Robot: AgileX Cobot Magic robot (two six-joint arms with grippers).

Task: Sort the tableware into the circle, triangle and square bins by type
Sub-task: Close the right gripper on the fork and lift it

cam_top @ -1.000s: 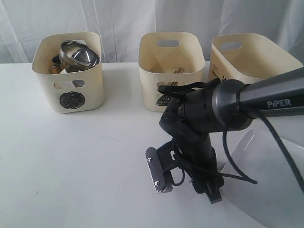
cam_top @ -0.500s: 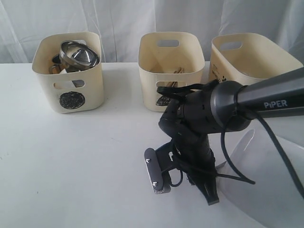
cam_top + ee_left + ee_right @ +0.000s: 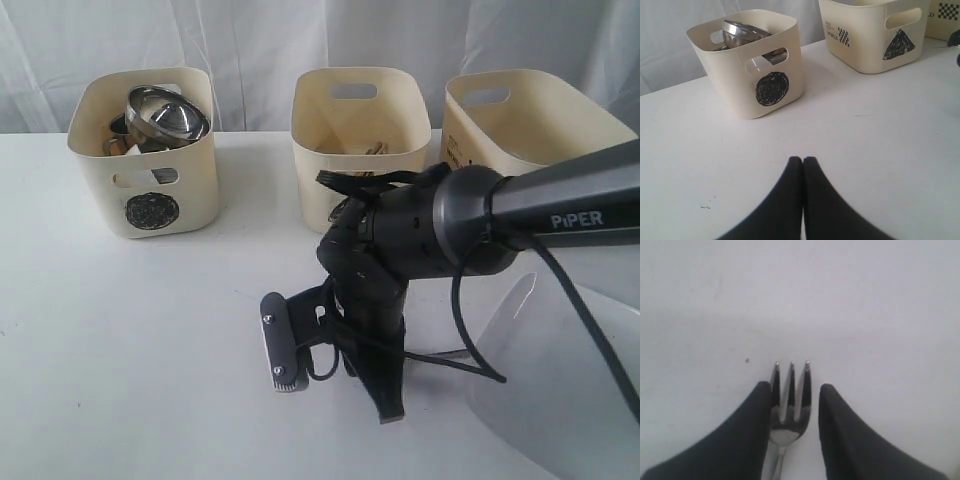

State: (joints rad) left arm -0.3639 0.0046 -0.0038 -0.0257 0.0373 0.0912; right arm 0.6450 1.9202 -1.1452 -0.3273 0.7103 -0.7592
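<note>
Right arm [image 3: 560,205] had swung leftward since a second earlier, so the right gripper [image 3: 794,385] hung nearer the middle of the table [image 3: 150,350] and further from the plate's edge; the three bins had not shifted. Right jaws stood partly closed above the head of the fork [image 3: 789,412], not gripping it, with the three tines poking just past the fingertips and bare white table beyond them. Fork therefore lay under the right gripper, near-centre of the table, in front of the triangle bin [image 3: 360,130]. In the exterior view the fork's head was hidden behind the wrist. Left gripper [image 3: 803,159] was out of the exterior view; its own camera showed the jaws pressed fully together with nothing between them, above bare table and pointing toward the circle bin [image 3: 143,160]. Circle bin stood far left, with a steel bowl [image 3: 165,115] tilted on top of other steel pieces I could not make out. Triangle bin stood far centre, holding some utensils too small to name. Square bin [image 3: 530,120] stood far right. Large white plate [image 3: 570,400] lay on the near right of the table, partly covered by the right arm.
</note>
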